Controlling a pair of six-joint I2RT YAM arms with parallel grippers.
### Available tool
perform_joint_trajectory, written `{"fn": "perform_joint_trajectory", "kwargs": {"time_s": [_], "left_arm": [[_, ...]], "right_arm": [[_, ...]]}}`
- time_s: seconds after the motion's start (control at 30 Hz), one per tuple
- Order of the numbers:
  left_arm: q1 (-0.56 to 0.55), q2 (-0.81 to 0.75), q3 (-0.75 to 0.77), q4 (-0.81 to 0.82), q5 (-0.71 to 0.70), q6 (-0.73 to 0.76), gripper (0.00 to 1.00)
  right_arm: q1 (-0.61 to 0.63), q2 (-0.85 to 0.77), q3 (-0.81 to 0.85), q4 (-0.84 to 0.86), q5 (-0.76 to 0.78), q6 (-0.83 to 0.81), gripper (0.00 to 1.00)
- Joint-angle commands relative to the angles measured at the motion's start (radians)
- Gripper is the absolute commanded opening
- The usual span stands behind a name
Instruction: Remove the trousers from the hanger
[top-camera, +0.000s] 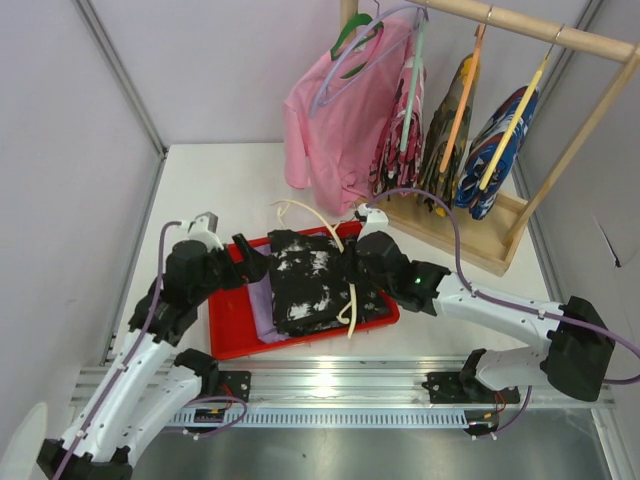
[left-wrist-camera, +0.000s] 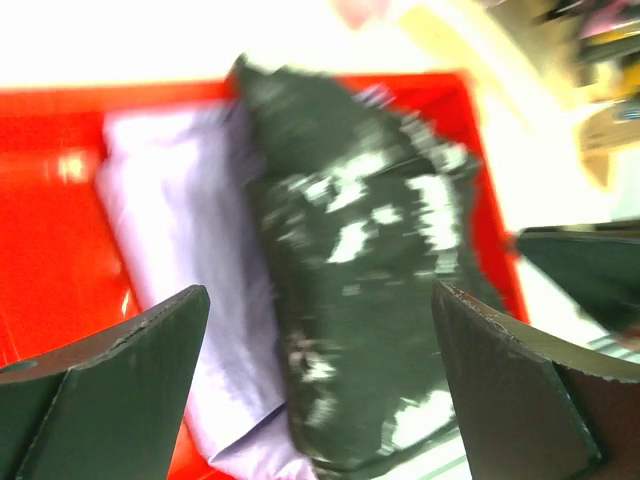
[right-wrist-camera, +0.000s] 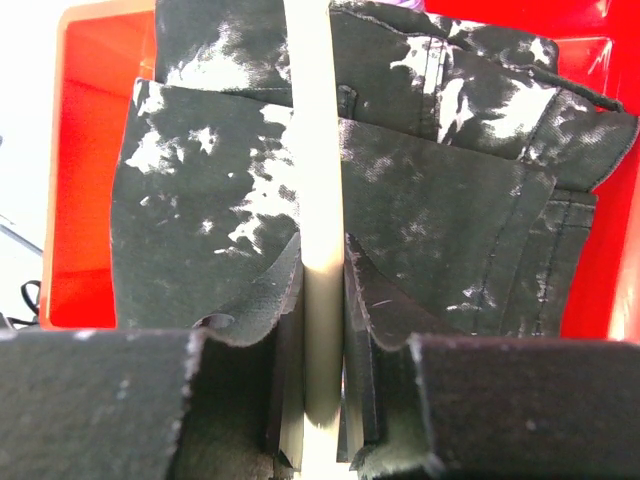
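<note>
A red tray (top-camera: 225, 345) sits on the desk (top-camera: 230, 180), and both pairs of trousers lie folded in it. The black speckled trousers (top-camera: 310, 280) are on top, and the lavender trousers (top-camera: 262, 310) show from under them on the 9 o'clock side. A cream hanger (top-camera: 350, 300) lies across the black pair near its 3 o'clock edge, its bar running from 12 to 6 o'clock. The right hand (top-camera: 355, 262) comes in from the tray's 2 o'clock corner. Its wrist view shows its fingers (right-wrist-camera: 285, 300) closed on the bar (right-wrist-camera: 320, 200), with black cloth lying flat beneath them. The left hand (top-camera: 245, 255) is at the tray's 10 o'clock corner, spread wide and holding nothing, above both pairs of trousers. At 1 o'clock on the desk stands a wooden rack (top-camera: 560, 130) with a pink shirt (top-camera: 335, 120) and other garments hanging on it
</note>
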Motion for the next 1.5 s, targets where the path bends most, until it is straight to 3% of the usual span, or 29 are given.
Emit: {"fn": "perform_joint_trajectory", "kwargs": {"time_s": [0.0, 0.27, 0.47, 0.7, 0.77, 0.93, 1.07, 1.2, 1.47], "left_arm": [[-0.023, -0.011, 0.133, -0.043, 0.043, 0.101, 0.97], [-0.29, 0.046, 0.108, 0.115, 0.065, 0.188, 0.94], [-0.446, 0.044, 0.113, 0.093, -0.015, 0.263, 0.91], [-0.695, 0.11, 0.122, -0.006, -0.367, 0.268, 0.9], [-0.778, 0.124, 0.08, 0.003, -0.511, 0.231, 0.89], [-0.914, 0.204, 0.036, 0.11, -0.694, 0.155, 0.9], [-0.968, 0.306, 0.05, 0.149, -0.817, 0.135, 0.92], [-0.976, 0.366, 0.041, 0.146, -0.941, 0.02, 0.92], [-0.99, 0.45, -0.005, 0.238, -1.058, -0.083, 0.87]], "right_arm": [[0.01, 0.005, 0.073, 0.125, 0.091, -0.015, 0.0], [0.01, -0.005, 0.048, 0.252, 0.064, -0.005, 0.0], [0.025, 0.001, 0.111, 0.236, 0.062, -0.035, 0.0], [0.027, 0.016, 0.182, 0.21, 0.044, -0.021, 0.0], [0.027, 0.018, 0.182, 0.223, 0.035, -0.006, 0.0], [0.027, 0.033, 0.179, 0.22, 0.024, 0.014, 0.0], [0.027, 0.033, 0.171, 0.245, 0.007, 0.037, 0.0], [0.027, 0.036, 0.171, 0.263, -0.025, 0.041, 0.0], [0.028, 0.013, 0.099, 0.323, -0.034, 0.112, 0.0]]}}
